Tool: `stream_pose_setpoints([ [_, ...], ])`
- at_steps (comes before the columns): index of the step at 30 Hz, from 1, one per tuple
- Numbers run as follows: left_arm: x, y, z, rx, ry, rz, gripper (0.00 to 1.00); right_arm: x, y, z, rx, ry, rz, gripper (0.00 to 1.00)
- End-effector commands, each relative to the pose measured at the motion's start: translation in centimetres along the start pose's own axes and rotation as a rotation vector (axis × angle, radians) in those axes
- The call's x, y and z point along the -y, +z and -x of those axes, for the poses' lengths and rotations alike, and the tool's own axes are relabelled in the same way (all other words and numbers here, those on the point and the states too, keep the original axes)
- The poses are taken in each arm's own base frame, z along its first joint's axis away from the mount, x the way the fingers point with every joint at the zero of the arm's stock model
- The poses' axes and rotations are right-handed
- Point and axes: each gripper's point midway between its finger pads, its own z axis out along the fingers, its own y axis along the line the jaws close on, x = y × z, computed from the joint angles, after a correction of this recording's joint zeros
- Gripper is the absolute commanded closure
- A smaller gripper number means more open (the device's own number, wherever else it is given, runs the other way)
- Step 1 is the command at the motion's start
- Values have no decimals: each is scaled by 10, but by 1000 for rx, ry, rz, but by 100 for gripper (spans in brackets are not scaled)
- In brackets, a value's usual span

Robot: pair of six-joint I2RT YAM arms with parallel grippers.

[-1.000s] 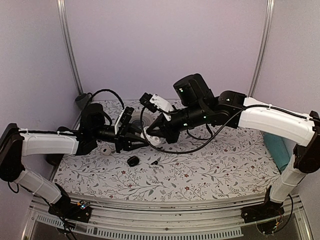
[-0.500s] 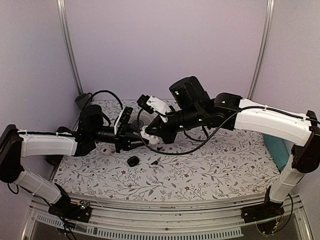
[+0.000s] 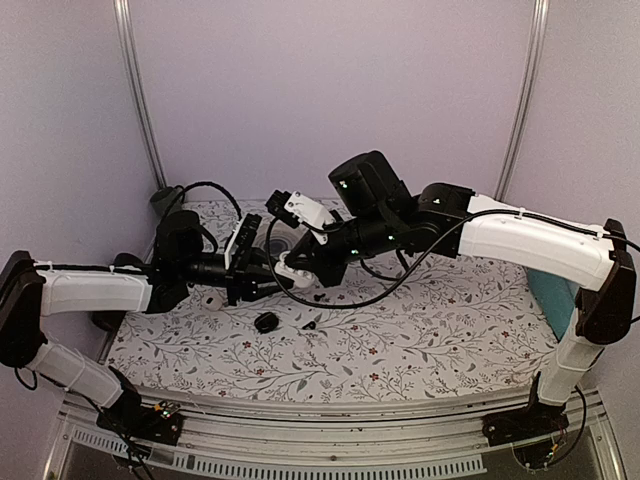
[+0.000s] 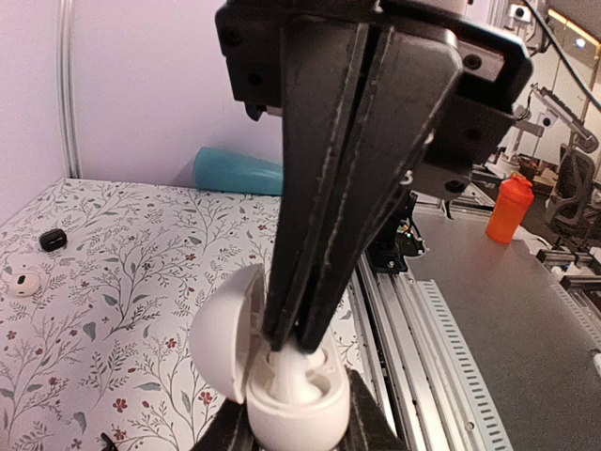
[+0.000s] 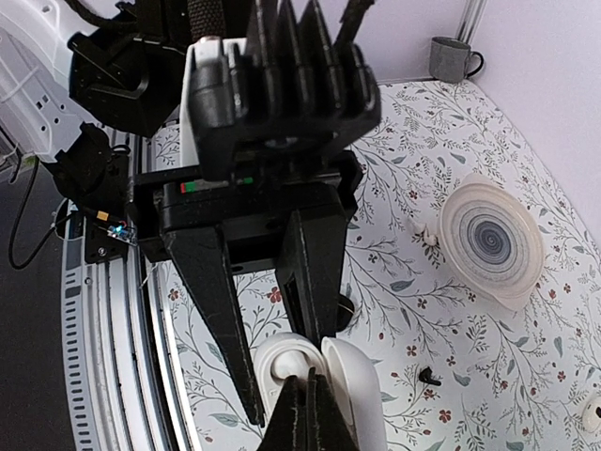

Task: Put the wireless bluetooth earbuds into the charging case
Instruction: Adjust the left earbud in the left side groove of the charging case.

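The white charging case stands with its lid swung open, and my left gripper is shut on its body from the left. My right gripper comes down from above, shut, its tips touching a white earbud that sits in the case's well. In the right wrist view the right gripper points at the case, between the left fingers. From the top view both grippers meet at the case. A second small white piece with a dark spot, probably the other earbud, lies on the table.
A small black cap and a black bit lie in front of the grippers. A white ribbed disc sits behind them. A grey mug stands in the far left corner, a teal object at the right edge.
My right arm has barely moved, its shut fingertips still at the open case. The left gripper has kept the case almost in place.
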Motion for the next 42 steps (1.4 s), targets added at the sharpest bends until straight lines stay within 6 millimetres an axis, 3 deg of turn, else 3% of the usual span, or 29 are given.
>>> stream_pose_setpoints([
  [1,18,1,75,175,271,-35,100,-50,42,-71,-222,-5,163,98],
  [11,14,5,76,172,264,-37,100,-49,48,-80,-244,2,157,98],
  [17,8,5,55,145,206,-23,100,-25,20,-47,-119,59,101,97],
  [24,2,8,29,126,133,-21,100,-8,-6,-2,29,115,113,82],
  [28,0,10,22,115,116,-20,100,-1,-18,15,91,127,104,82],
  [31,-2,10,19,109,110,-16,100,2,-35,31,157,133,110,76],
  [38,-2,10,17,105,104,-16,100,9,-69,53,268,161,146,71],
  [42,-1,10,19,107,106,-15,100,20,-81,51,289,204,164,70],
])
